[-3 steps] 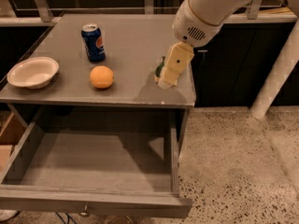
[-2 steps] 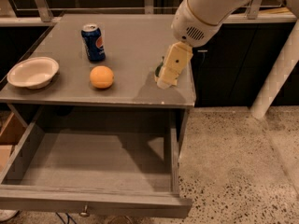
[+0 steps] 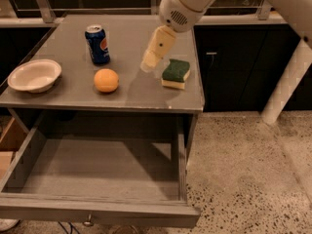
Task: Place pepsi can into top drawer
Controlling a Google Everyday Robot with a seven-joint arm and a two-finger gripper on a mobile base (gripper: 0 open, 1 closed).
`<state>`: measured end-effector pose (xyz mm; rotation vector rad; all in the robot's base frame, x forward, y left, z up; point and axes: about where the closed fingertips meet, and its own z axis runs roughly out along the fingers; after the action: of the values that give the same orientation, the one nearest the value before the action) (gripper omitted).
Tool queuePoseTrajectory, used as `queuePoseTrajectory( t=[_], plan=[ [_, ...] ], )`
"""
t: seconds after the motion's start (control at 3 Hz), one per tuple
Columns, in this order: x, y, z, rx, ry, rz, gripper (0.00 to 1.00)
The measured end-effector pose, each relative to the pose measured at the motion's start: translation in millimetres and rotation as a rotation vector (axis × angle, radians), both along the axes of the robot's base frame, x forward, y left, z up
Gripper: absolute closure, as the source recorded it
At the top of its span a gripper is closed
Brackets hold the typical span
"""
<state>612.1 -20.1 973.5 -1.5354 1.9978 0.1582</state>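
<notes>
The pepsi can [image 3: 98, 44] stands upright at the back left of the grey tabletop [image 3: 126, 38]. It is dark blue with a red-and-white logo and a silver top. My gripper [image 3: 147, 64] hangs from the white arm above the middle of the tabletop, to the right of the can and apart from it, holding nothing. The top drawer [image 3: 97, 172] is pulled open below the tabletop. Its grey floor is bare, and a small metal knob [image 3: 88, 222] shows on its front.
An orange [image 3: 106, 80] lies in front of the can. A white bowl [image 3: 34, 75] sits at the table's left edge. A green-and-yellow sponge [image 3: 176, 73] lies just right of the gripper. Speckled floor lies to the right, with a white post [image 3: 287, 87].
My arm and gripper have moved left over the tabletop, uncovering the sponge. The can, orange, bowl and drawer have not moved.
</notes>
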Motion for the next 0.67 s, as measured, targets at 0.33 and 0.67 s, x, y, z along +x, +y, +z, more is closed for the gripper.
queuePoseTrajectory(
  t=[0.33,0.67],
  plan=[
    [19.8,21.7,4.7,0.037,-0.015,0.012,0.00],
    [19.8,21.7,4.7,0.037,-0.015,0.012,0.00]
  ],
)
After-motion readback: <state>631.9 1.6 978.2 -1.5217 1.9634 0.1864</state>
